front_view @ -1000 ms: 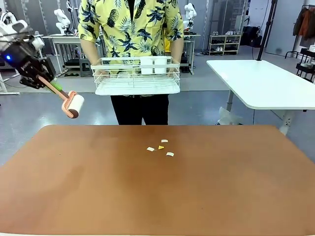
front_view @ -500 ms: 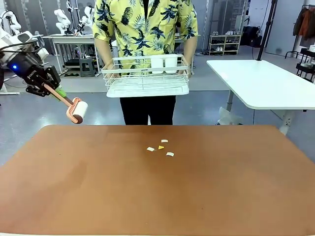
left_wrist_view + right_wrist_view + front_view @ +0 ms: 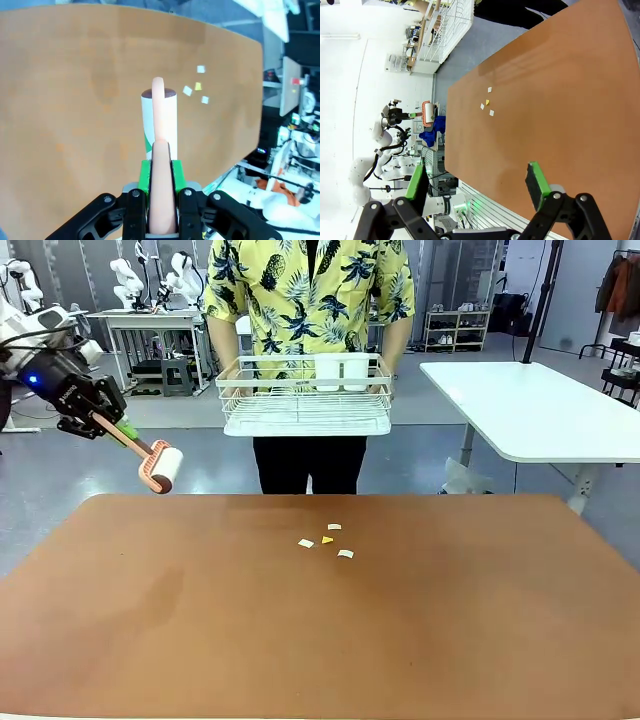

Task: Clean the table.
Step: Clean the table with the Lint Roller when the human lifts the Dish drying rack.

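The reddish-brown table (image 3: pixel 200 640) carries a few small white and yellow paper scraps (image 3: pixel 325 540) near its far middle. My left gripper (image 3: pixel 103 418) hangs above the table's far left corner, shut on the pink handle of a lint roller (image 3: pixel 163 467) whose white head points down toward the table. In the left wrist view the green-padded fingers (image 3: pixel 145 177) clamp the lint roller (image 3: pixel 159 117) handle, with the scraps (image 3: pixel 195 86) beyond it. My right gripper (image 3: pixel 476 185) stands open high over the table (image 3: pixel 560 110), nothing between its fingers.
A person at the far edge holds a white wire rack (image 3: pixel 305 395) in both hands at waist height. A white-topped table (image 3: pixel 540 410) stands at the back right. The rack (image 3: pixel 447 25) and the scraps (image 3: pixel 487 102) also appear in the right wrist view.
The person has stepped to the right with the rack. My left gripper has shifted right and slightly down with the lint roller, still shut on it.
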You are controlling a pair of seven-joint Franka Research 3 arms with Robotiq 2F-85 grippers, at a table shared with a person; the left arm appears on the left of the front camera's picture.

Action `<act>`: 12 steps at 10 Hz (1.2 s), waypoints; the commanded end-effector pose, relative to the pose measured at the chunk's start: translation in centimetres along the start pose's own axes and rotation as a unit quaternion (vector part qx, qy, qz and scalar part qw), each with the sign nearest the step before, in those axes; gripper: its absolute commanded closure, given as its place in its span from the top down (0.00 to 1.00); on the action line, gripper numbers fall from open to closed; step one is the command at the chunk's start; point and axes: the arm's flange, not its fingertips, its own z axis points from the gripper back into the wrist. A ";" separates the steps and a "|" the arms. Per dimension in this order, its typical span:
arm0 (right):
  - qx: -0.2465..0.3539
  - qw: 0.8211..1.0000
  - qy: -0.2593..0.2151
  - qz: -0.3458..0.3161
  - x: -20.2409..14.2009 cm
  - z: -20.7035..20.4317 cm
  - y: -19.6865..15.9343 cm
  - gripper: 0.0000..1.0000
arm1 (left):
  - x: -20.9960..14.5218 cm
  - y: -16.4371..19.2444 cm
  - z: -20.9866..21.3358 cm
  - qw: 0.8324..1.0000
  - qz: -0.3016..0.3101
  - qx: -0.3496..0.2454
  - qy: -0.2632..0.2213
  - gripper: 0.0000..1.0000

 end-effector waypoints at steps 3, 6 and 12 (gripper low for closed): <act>0.006 1.000 0.000 0.004 -0.2 0.2 0.2 1.00 | 4.5 0.6 -7.3 0.998 -0.044 -0.035 0.035 0.21; 0.006 1.000 0.000 0.004 -0.2 0.2 0.2 1.00 | 6.2 1.5 -11.6 0.996 -0.029 -0.057 0.058 0.21; 0.006 1.000 0.000 0.004 -0.2 0.2 0.2 1.00 | 2.3 1.2 -16.1 0.998 0.012 -0.037 0.045 0.21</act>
